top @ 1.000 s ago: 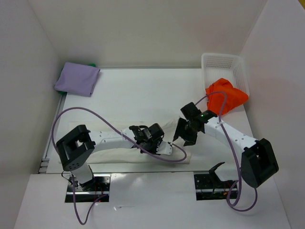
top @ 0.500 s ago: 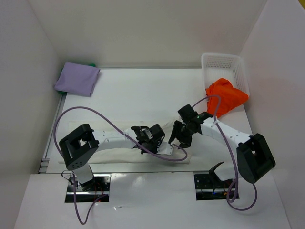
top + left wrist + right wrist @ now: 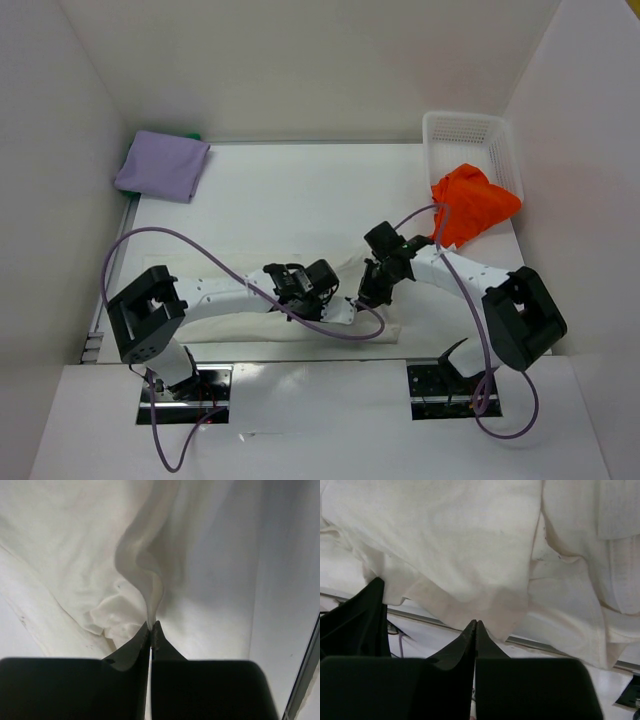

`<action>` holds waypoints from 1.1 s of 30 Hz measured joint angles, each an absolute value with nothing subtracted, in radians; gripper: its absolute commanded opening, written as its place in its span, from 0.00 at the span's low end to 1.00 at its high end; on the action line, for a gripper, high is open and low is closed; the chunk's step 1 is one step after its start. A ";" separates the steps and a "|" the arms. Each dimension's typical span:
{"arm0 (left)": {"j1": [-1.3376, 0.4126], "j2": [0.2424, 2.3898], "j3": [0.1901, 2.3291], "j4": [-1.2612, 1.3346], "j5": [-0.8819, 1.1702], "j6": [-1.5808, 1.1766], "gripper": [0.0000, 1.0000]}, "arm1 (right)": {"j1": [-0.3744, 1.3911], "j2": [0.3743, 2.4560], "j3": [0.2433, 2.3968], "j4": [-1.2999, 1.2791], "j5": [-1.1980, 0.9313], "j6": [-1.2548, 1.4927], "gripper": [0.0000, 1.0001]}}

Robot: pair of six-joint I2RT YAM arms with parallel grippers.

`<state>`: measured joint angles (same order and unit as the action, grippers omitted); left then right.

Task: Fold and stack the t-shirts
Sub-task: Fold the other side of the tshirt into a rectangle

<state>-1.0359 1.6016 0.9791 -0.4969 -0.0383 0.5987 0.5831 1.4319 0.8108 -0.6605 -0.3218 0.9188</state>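
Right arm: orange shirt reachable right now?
Likely yes: the orange t-shirt hangs over the basket front on that arm's side, bare table between. But the right gripper looks shut on the white t-shirt.

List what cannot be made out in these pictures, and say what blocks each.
- Most of the green t-shirt: in the top view only a sliver shows, and the lavender t-shirt covers the rest.
- The outline of the white t-shirt: in the top view the left arm and right arm cross it. Both wrist views cut it off at their edges.
- The floor of the basket: in the top view the orange-red t-shirt partly hides it.
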 measured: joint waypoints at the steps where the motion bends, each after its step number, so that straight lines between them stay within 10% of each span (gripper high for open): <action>1: -1.036 1.601 0.976 -0.501 -0.042 0.600 0.00 | 0.583 1.436 0.810 -0.659 -0.323 0.922 0.00; 13: -1.042 1.596 0.955 -0.551 -0.029 0.630 0.17 | 0.603 1.356 0.751 -0.690 -0.326 0.931 0.01; 18: -1.044 1.599 0.954 -0.571 -0.033 0.635 0.61 | 0.603 1.354 0.768 -0.725 -0.277 0.941 0.44; 22: -1.044 1.589 0.953 -0.600 -0.054 0.623 0.83 | 0.588 1.361 0.844 -0.759 -0.215 0.931 0.50; 33: -0.702 1.301 1.019 -0.593 -0.159 0.514 0.90 | 0.532 1.269 0.797 -0.847 -0.071 1.021 0.58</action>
